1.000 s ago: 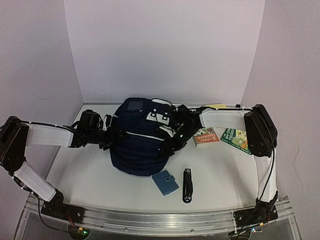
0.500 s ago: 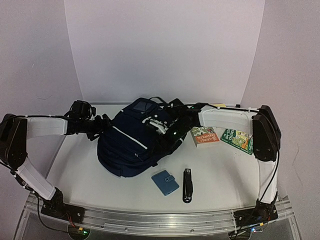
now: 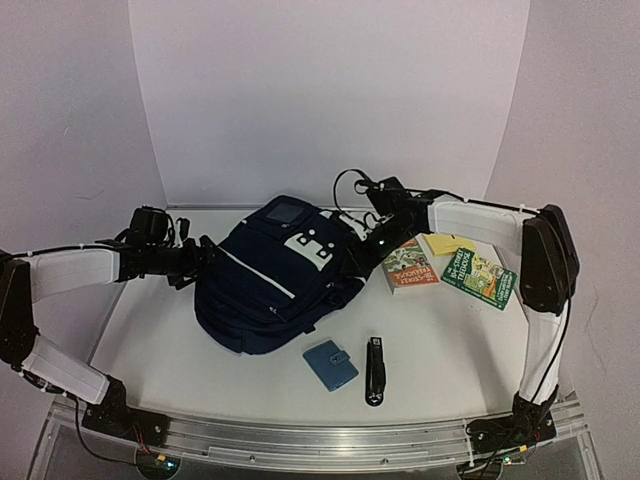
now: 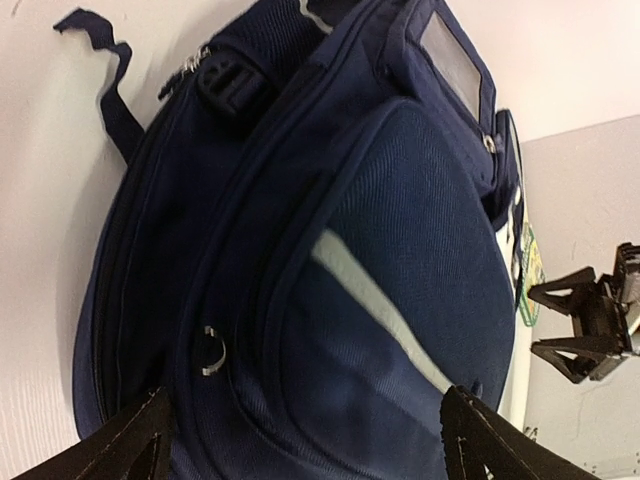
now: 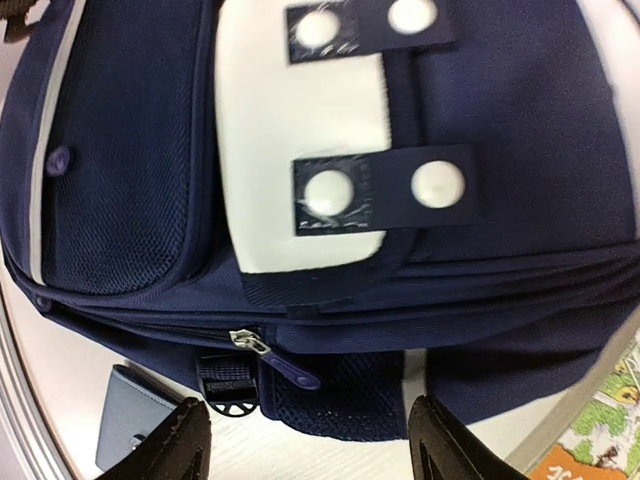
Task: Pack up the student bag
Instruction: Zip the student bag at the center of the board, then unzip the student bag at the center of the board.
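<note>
Top view. The student bag [image 3: 270, 290], a large dark navy fabric backpack with thin white stripes and a white snap patch, lies on the white counter [image 3: 450, 340] at mid-frame. Its top points toward the back wall.

My left end effector [image 3: 203, 258] sits at the bag's left flank in the frame, just beside the fabric. In the left wrist view both dark fingertips [image 4: 135, 440] show at the bottom corners, spread wide. The bag's striped front pocket fills the space beyond them. Nothing is pinched.

My right end effector [image 3: 358, 262] comes in from the upper right, over the bag's right edge. In the right wrist view the fingertips [image 5: 180, 440] stand well apart at the bottom edge, above the bag's side zip. A silver zip pull [image 5: 250, 342] lies just past the gap between them. This end effector holds nothing either.

Other items on the counter:
- A small light-blue snap wallet [image 3: 330, 364] sits at lower centre, just beside the bag's lower edge.
- A slim black tool [image 3: 375, 370] lies to the right of the wallet. I cannot tell what kind it is.
- An orange-and-green paperback [image 3: 410, 268], a green picture book [image 3: 478, 278] and a yellow pad [image 3: 447, 243] lie at the right of the frame.
</note>
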You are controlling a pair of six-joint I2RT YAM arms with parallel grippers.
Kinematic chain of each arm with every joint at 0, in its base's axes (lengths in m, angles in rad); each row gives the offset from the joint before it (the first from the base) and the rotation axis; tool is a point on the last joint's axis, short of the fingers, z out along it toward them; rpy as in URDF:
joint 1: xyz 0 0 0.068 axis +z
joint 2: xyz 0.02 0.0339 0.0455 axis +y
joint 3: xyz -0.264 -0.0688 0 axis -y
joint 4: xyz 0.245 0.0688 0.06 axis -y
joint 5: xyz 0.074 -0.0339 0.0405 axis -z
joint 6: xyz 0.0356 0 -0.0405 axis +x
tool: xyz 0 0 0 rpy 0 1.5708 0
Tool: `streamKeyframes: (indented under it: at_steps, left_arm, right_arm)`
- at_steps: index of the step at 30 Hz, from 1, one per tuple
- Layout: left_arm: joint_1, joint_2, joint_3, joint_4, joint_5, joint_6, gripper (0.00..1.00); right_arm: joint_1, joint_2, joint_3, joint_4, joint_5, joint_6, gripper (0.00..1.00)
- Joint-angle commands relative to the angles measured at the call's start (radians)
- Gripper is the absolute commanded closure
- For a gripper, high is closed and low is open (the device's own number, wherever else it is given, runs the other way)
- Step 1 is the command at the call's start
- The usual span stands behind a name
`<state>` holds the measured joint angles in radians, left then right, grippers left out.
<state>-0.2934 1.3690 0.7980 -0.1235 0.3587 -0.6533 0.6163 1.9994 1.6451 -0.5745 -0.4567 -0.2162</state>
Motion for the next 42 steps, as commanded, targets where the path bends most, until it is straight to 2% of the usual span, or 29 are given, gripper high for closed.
streamKeyframes:
  at_steps: [1, 9, 12, 15, 17, 23, 28, 36, 42]
  left_arm:
    - [-0.011, -0.060, -0.051, 0.013, 0.050, 0.014, 0.07]
    - [-0.048, -0.070, -0.085, 0.046, 0.072, 0.022, 0.06]
    - [-0.069, -0.062, -0.087, 0.052, 0.062, 0.026, 0.06]
    - [-0.081, -0.062, -0.090, 0.051, 0.047, 0.027, 0.06]
    - [-0.081, -0.066, -0.093, 0.050, 0.036, 0.027, 0.06]
    - [-0.081, -0.082, -0.091, 0.036, 0.012, 0.032, 0.07]
    - [-0.084, -0.107, -0.095, 0.023, 0.004, 0.055, 0.07]
    - [-0.147, -0.154, -0.107, -0.058, -0.110, 0.117, 0.06]
    - [-0.181, -0.129, -0.166, 0.035, -0.110, 0.039, 0.10]
  right_arm:
    - [0.006, 0.076, 0.019, 0.003, 0.006, -0.095, 0.33]
    - [0.007, 0.150, 0.062, -0.007, -0.064, -0.144, 0.33]
    - [0.007, 0.159, 0.066, -0.016, -0.127, -0.151, 0.36]
    - [0.006, 0.164, 0.070, -0.023, -0.174, -0.156, 0.46]
    - [0.006, 0.166, 0.076, -0.028, -0.181, -0.157, 0.58]
    - [0.007, 0.150, 0.077, -0.062, -0.198, -0.185, 0.76]
    - [0.007, 0.118, 0.068, -0.098, -0.201, -0.194, 0.99]
    - [0.008, 0.098, 0.102, -0.100, -0.142, -0.090, 1.00]
    - [0.070, 0.069, 0.063, -0.100, -0.122, -0.039, 1.00]
